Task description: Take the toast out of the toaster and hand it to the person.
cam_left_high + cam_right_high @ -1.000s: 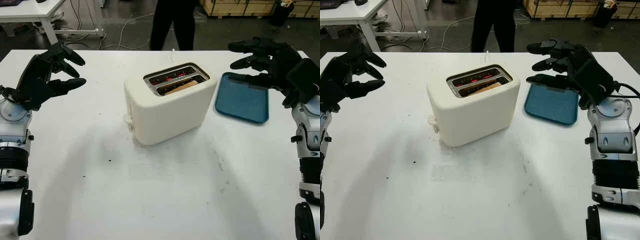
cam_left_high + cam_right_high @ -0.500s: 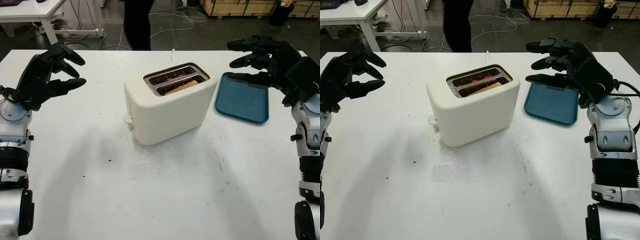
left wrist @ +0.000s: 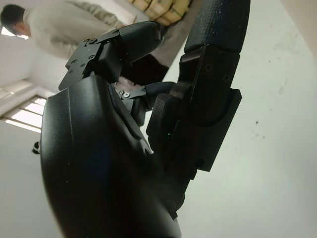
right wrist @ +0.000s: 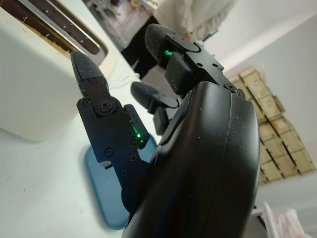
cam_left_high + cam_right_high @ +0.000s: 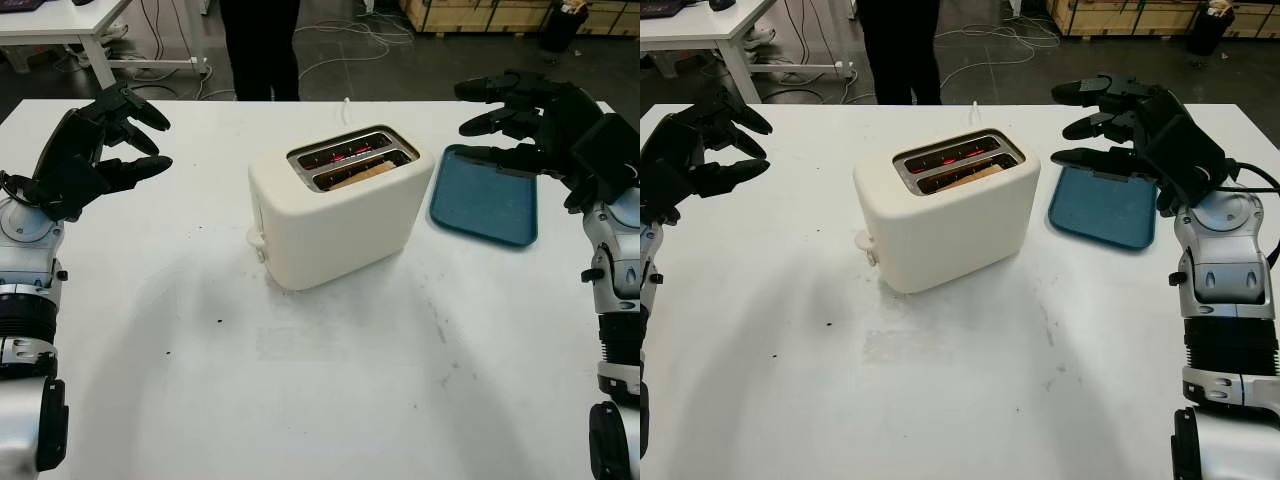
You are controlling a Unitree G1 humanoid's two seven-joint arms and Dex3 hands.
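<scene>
A cream toaster [image 5: 335, 215] stands in the middle of the white table [image 5: 320, 380]. A slice of toast [image 5: 362, 175] sits low in its near slot; the far slot glows red inside. My left hand [image 5: 95, 145] is raised above the table's far left, open and holding nothing. My right hand [image 5: 530, 120] hovers open above the blue tray [image 5: 485, 205], to the right of the toaster. A person [image 5: 258, 45] in dark trousers stands beyond the table's far edge, left of the toaster.
The blue tray lies flat just right of the toaster, with nothing on it. A white desk [image 5: 70, 30] and cables are on the floor behind. Wooden crates [image 5: 480, 15] stand at the back right. The near half of the table is bare.
The person behind the table has walked leftward, from behind the toaster to left of it. Both hands and the toaster have stayed where they were.
</scene>
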